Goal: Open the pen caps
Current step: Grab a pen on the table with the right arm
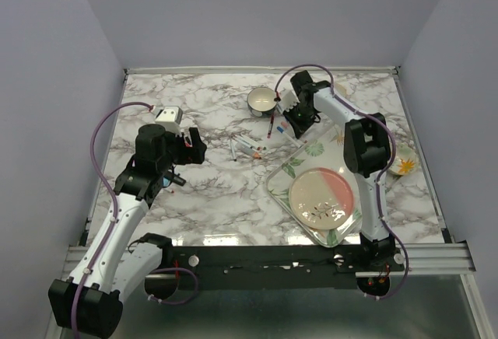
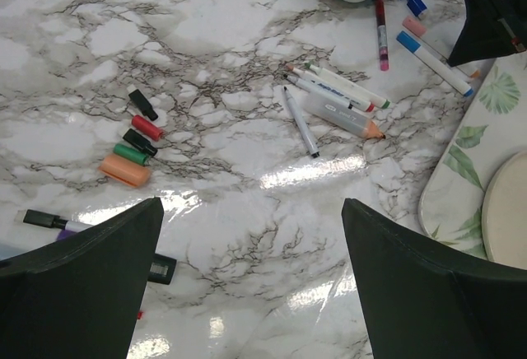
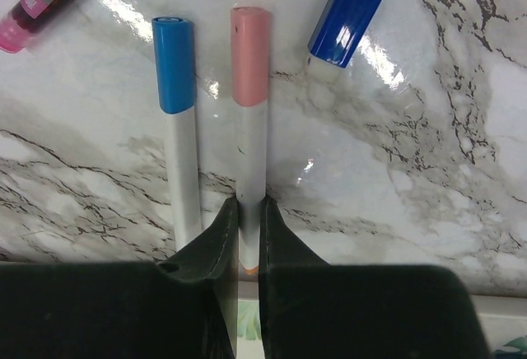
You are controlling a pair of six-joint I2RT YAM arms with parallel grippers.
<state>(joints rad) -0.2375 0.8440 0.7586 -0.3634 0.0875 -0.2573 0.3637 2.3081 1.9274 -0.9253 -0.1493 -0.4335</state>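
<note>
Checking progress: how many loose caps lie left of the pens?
5 in a row: black cap, red cap, second black cap, green cap, orange cap. Others may be hidden.

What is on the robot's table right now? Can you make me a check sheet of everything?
Surface: marble table, glossy.
Job's things: pink-capped pen and blue-capped pen side by side; loose caps near the left arm; uncapped pens mid-table.
Clutter: bowl; tray holding a plate.
Grippers: right gripper shut on the pink-capped pen's barrel; left gripper open, empty.
Cables: purple cables loop along both arms.
Surroundings: plain pale walls.
</note>
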